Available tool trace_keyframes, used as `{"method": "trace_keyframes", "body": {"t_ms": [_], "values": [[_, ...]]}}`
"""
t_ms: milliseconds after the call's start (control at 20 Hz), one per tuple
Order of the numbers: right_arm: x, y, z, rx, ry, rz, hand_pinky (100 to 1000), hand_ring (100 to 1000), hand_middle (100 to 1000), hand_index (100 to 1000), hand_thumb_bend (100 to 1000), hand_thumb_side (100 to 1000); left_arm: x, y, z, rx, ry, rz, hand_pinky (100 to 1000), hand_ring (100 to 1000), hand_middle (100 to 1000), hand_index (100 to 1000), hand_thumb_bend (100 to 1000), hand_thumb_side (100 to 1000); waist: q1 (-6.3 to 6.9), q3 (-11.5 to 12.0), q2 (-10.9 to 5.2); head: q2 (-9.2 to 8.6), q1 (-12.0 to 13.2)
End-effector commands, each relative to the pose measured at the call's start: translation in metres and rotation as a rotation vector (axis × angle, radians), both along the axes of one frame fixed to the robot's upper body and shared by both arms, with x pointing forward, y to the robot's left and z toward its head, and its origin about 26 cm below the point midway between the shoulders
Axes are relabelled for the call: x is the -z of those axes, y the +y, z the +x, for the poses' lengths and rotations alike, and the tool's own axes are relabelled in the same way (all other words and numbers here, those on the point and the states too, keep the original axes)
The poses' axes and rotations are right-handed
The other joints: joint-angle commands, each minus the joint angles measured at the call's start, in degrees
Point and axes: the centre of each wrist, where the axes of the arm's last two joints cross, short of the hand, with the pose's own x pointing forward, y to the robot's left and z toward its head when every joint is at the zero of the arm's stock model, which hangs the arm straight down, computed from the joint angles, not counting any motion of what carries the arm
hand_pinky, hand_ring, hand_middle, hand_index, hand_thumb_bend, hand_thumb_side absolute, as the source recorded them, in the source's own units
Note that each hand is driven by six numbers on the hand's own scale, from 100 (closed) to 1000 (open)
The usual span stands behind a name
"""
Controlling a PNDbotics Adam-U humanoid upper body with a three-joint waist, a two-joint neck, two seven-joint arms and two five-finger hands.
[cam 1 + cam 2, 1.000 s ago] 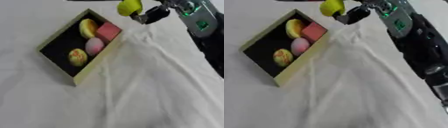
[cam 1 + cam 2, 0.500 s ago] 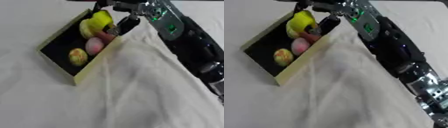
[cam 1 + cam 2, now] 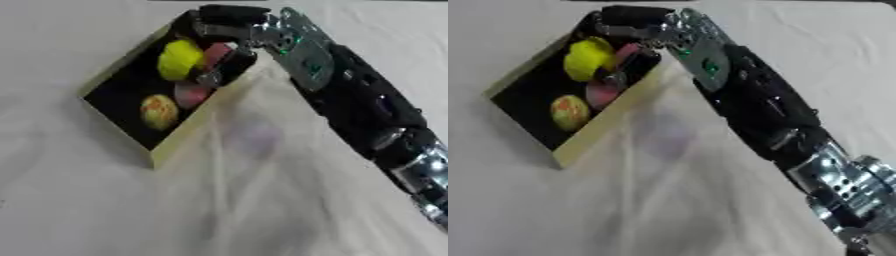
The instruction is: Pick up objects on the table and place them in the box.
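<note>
A shallow box (image 3: 178, 144) with tan walls and a black inside lies askew at the upper left. Inside it sit a yellow-orange round piece (image 3: 158, 111), a pink round piece (image 3: 188, 94) and a pink block (image 3: 217, 52). My right arm reaches in from the lower right, and my right hand (image 3: 224, 24) is over the box's far end. Its fingers and thumb curl round a yellow flat-topped piece, which is low inside the box beside the pink block. What lies under the yellow piece is hidden. My left hand shows in no view.
A white cloth (image 3: 262, 200) with long folds covers the table around the box. My black and silver right forearm (image 3: 763, 110) lies across the space to the right of the box.
My right hand has carried the yellow piece from above the box's far corner down and leftward into the box. The view has also shifted a little.
</note>
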Motion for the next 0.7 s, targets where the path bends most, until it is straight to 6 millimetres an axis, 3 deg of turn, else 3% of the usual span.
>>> {"method": "trace_keyframes", "body": {"t_ms": [50,100,350,700], "values": [[-0.011,-0.002,0.001,0.033,-0.072,0.0,890,923,766,908,196,305,-0.008,0.0,-0.004,0.006,-0.03,0.013,648,572,621,829,215,537,0.1,0.2,-1.63,-0.18,0.1],[-0.01,-0.003,0.002,0.042,-0.084,-0.005,898,935,785,918,226,342,-0.007,0.001,-0.004,0.004,-0.029,0.012,648,572,620,829,216,539,0.07,0.2,-1.66,-0.17,0.1],[-0.013,-0.007,0.002,0.056,-0.118,0.005,905,943,794,922,266,328,-0.006,0.002,-0.004,0.0,-0.022,0.011,649,571,621,829,215,540,0.07,0.0,-1.89,0.06,0.6],[-0.022,-0.006,-0.007,0.012,-0.13,0.023,908,944,786,922,251,318,-0.004,0.002,-0.004,-0.001,-0.012,0.012,649,572,620,829,214,540,0.4,-0.5,-2.38,0.37,0.9]]}}
